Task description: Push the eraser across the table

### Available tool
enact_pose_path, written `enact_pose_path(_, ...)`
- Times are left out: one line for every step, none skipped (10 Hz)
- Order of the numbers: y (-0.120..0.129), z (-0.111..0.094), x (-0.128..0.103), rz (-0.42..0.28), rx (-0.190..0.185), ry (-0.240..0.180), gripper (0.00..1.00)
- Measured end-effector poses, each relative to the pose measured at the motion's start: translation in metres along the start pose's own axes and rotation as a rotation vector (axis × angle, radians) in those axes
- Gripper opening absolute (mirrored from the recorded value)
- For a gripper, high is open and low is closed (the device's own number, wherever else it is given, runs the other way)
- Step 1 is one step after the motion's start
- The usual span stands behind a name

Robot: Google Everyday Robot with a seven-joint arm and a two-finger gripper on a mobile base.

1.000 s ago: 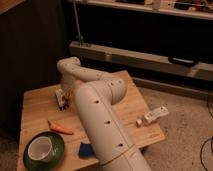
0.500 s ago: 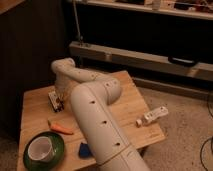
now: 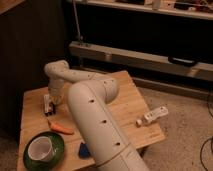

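Note:
The table (image 3: pixel 127 102) is a small low one with a light wooden plank top. My white arm rises from the bottom middle, bends at the elbow and reaches left. The gripper (image 3: pixel 50 101) hangs down over the table's left part, close to the top. A small dark block with a whitish face, apparently the eraser (image 3: pixel 47 106), lies right at the gripper's tip on its left side. The gripper partly hides it, and I cannot tell whether they touch.
An orange stick-like object (image 3: pixel 61 128) lies just in front of the gripper. A green plate with a white cup (image 3: pixel 42 148) sits at the front left corner. A blue pad (image 3: pixel 84 149) lies beside the arm. A white bottle-like object (image 3: pixel 152 116) lies near the right edge.
The gripper has moved left and slightly toward the front of the table. The dark-and-whitish block at its tip has shifted left with it.

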Motion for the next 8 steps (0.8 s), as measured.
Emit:
enact_pose_path(0.004, 0.003, -0.003, -0.008, 0.002, 0.005, 0.00)
enact_pose_path(0.007, 0.007, -0.007, -0.016, 0.006, 0.012, 0.00)
enact_pose_path(0.011, 0.010, -0.011, -0.025, 0.008, 0.015, 0.00)
enact_pose_path(0.018, 0.012, -0.015, -0.037, 0.010, 0.017, 0.00)
enact_pose_path(0.023, 0.013, -0.018, -0.047, 0.007, 0.016, 0.00)
enact_pose_path(0.025, 0.012, -0.021, -0.055, 0.004, 0.013, 0.00)
enact_pose_path(0.027, 0.010, -0.022, -0.064, -0.001, 0.011, 0.00)
enact_pose_path(0.028, 0.010, -0.023, -0.066, -0.002, 0.012, 0.00)
